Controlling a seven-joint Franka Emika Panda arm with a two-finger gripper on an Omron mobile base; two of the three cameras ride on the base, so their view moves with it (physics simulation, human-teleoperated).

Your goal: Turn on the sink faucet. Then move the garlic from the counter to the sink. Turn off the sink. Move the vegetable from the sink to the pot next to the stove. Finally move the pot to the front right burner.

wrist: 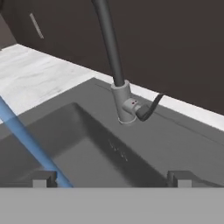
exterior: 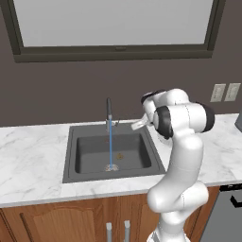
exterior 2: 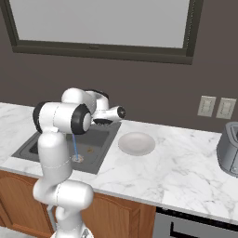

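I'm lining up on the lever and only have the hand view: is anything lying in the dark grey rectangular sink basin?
Observer: Yes. A small tan item lies on the floor of the sink, but it is too small to identify.
Operator: Where does the water land?
Observer: The blue stream from the slim dark gooseneck faucet hits the basin floor just beside that item.
Operator: Anything on the counter right of the sink?
Observer: A shallow round white dish sits on the white marble counter.
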